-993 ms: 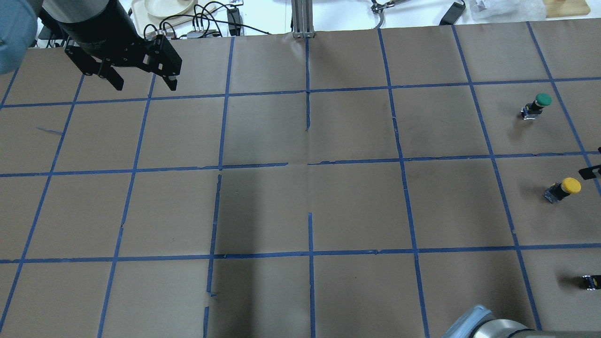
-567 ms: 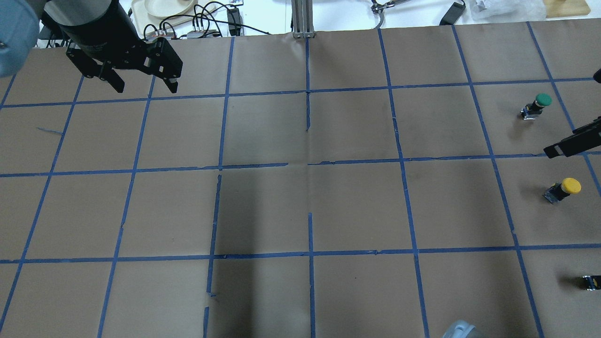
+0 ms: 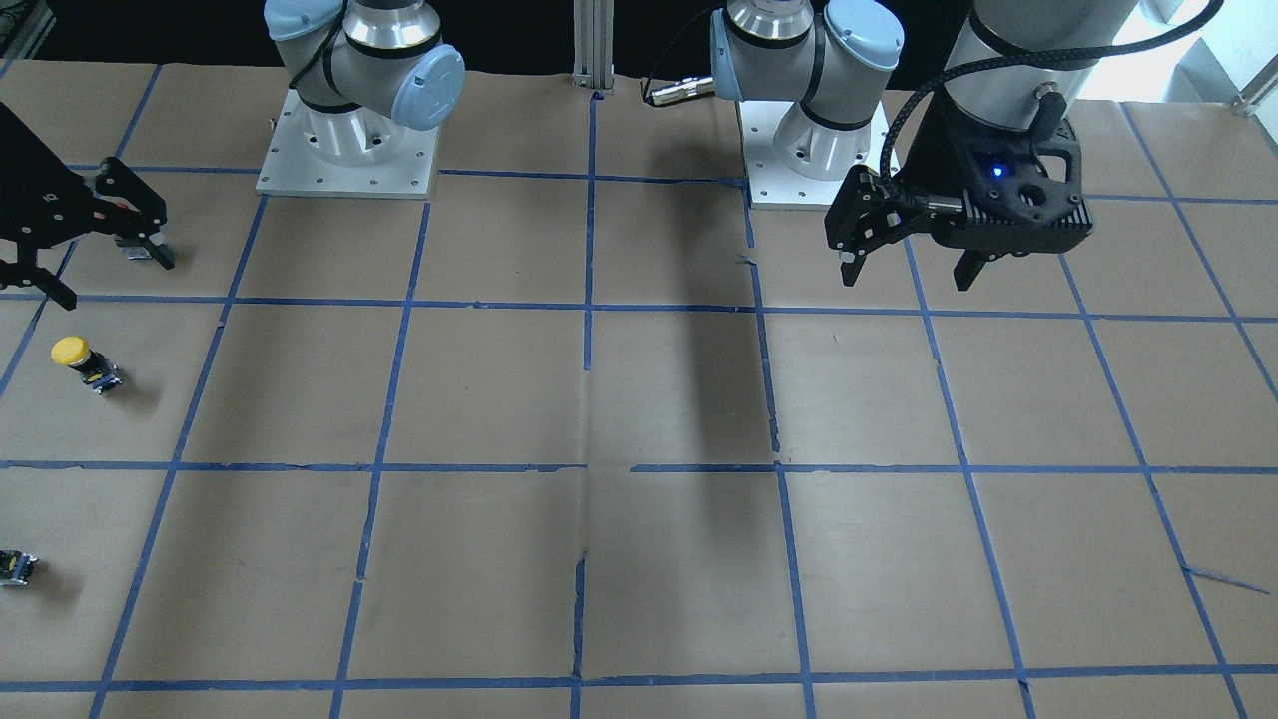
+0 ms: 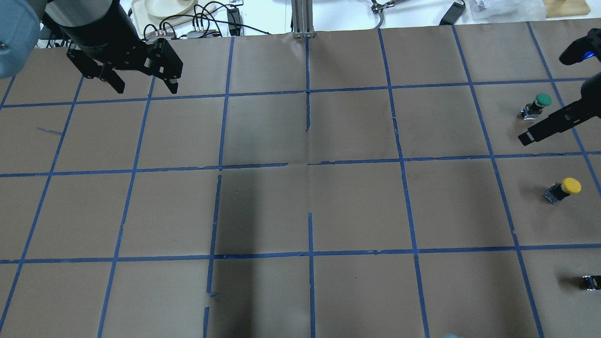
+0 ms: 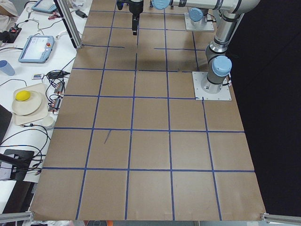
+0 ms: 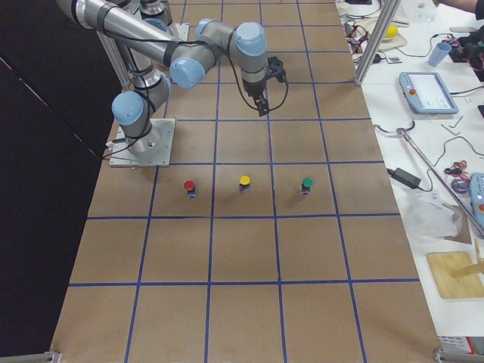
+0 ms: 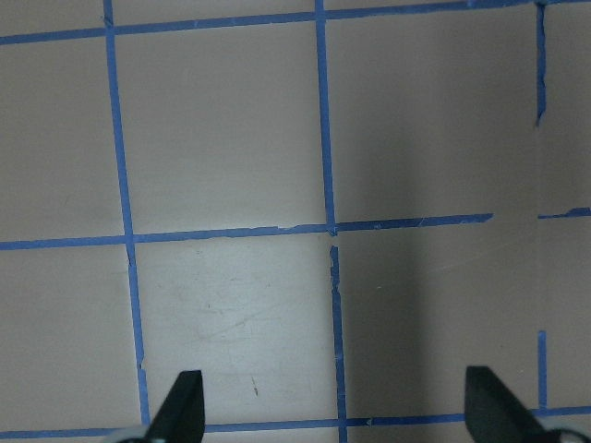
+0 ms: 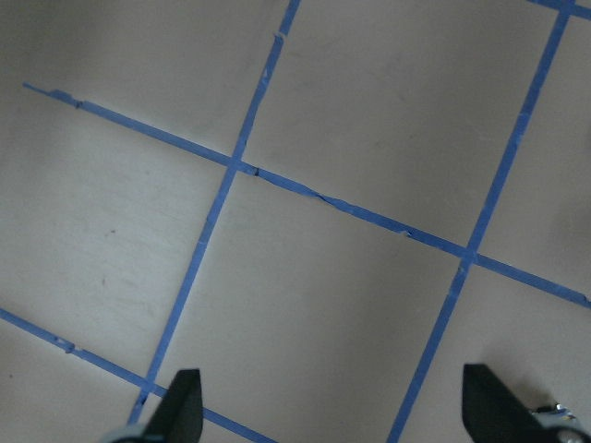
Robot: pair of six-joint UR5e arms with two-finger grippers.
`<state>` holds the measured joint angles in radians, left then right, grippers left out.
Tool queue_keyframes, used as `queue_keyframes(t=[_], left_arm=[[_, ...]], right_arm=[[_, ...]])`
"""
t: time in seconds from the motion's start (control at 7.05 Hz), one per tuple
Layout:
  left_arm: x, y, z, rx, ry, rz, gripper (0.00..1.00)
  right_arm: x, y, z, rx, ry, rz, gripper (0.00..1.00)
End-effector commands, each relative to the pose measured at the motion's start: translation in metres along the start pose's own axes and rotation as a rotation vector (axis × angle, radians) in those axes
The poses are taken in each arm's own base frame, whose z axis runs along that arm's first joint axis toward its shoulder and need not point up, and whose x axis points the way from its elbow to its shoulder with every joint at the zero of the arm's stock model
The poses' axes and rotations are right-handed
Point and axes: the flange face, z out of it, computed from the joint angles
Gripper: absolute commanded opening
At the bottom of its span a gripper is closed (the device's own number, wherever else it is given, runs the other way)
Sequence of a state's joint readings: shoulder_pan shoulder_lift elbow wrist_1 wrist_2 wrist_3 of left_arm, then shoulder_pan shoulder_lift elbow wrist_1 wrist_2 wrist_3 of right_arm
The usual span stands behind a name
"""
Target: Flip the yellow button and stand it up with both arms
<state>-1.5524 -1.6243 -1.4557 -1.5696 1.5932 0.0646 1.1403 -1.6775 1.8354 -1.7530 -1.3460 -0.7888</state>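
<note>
I am looking at a long table [image 4: 357,206] covered in brown paper and gridded with blue tape, with a white bench [image 4: 338,14] strewn with cables beyond it. The silver-grey left arm [image 3: 1008,60] holds its black two-finger left gripper [image 4: 145,88] above the table's left side. Its fingers are spread and empty, well apart from every button. The silver-grey right arm [image 6: 144,36] carries the black right gripper [image 3: 115,280] in the air over the opposite end, fingers likewise wide apart with nothing between them. The small yellow-capped push-button [image 4: 566,188] sits on the paper clear of that gripper, in a row between a red-capped button [image 6: 189,187] and a green-capped button [image 4: 537,104]. It looks upright on its base, long axis vertical, cap on top.
</note>
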Motion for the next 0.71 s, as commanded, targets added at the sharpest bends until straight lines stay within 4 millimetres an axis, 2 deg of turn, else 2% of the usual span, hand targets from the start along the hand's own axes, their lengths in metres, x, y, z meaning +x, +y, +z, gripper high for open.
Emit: queue_keyframes(t=[0.0,0.28,0.57], left_arm=[[0.0,0.0,0.001,-0.001,0.0,0.0,1.0],[0.0,0.0,-0.001,0.002,-0.001,0.0,1.0],[-0.001,-0.001,-0.003,0.006,0.0,-0.002,1.0]], right_arm=[[-0.047,-0.023,0.002,-0.005,-0.004,0.113,1.0],[-0.072,-0.034,-0.004,-0.028,0.019,0.234,1.0],[-0.11,-0.046,-0.019,-0.075,0.096,0.393,1.0]])
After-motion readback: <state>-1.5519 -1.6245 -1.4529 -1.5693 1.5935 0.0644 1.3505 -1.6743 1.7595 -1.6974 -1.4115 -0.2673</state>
